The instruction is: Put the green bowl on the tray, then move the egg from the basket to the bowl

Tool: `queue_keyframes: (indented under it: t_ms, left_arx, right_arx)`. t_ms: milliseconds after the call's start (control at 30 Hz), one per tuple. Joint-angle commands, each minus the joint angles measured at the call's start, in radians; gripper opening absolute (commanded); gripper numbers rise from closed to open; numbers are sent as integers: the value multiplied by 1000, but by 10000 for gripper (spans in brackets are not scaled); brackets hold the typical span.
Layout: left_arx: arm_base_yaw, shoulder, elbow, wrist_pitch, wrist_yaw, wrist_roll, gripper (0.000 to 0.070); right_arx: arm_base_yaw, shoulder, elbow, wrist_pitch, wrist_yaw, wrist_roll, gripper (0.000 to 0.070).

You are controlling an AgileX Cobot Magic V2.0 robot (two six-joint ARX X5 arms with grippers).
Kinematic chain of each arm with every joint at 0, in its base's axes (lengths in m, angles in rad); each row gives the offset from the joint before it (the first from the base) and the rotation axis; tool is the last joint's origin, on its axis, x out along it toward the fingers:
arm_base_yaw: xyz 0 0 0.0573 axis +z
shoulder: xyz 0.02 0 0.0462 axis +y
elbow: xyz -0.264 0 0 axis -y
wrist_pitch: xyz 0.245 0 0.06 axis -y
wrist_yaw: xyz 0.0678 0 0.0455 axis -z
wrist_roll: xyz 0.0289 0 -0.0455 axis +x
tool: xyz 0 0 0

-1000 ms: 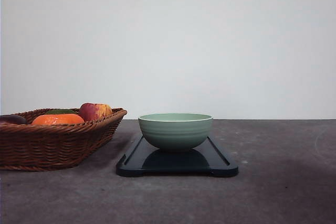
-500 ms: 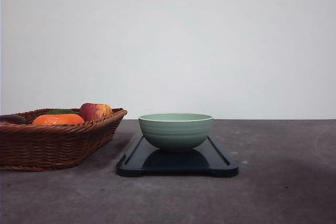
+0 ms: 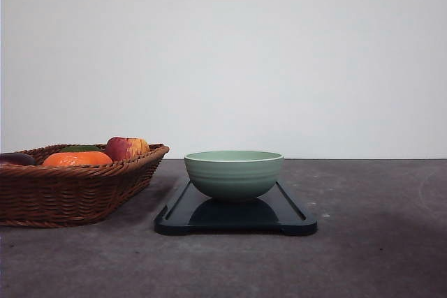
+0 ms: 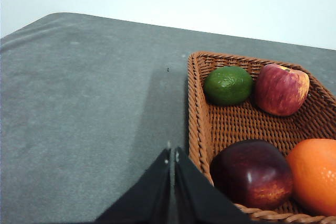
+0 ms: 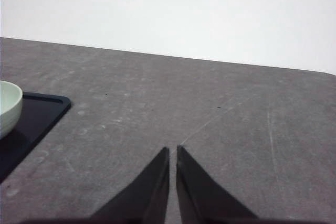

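Grey table (image 3: 377, 256) unchanged — green bowl (image 3: 234, 174) stays on tray (image 3: 290, 218).

My front camera sits low, near tabletop (image 3: 363, 256) height, facing the wall. My left wrist camera looks down close over the basket (image 4: 197, 108); my right wrist camera shares the tray (image 5: 37, 114) corner with the front view.

Bowl on tray, basket to its left

On my tabletop (image 3: 377, 256) the green bowl (image 3: 233, 174) sits on the tray (image 3: 293, 215), and the basket (image 3: 70, 193) lies just left of the tray, apart from it. In the basket lie an apple (image 3: 126, 148), an orange (image 3: 77, 159) and other fruit.
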Motion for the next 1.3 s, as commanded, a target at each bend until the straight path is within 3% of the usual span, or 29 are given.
queue_keyframes:
  t_ms: [0, 1267]
  left_arx:
    - [2, -1, -19, 13, -2, -3, 0]
    - [2, -1, -19, 13, -2, -3, 0]
  right_arx:
    - [-2, 1, -4, 13, 1, 17, 16]
    - [-2, 1, -4, 13, 0, 17, 16]
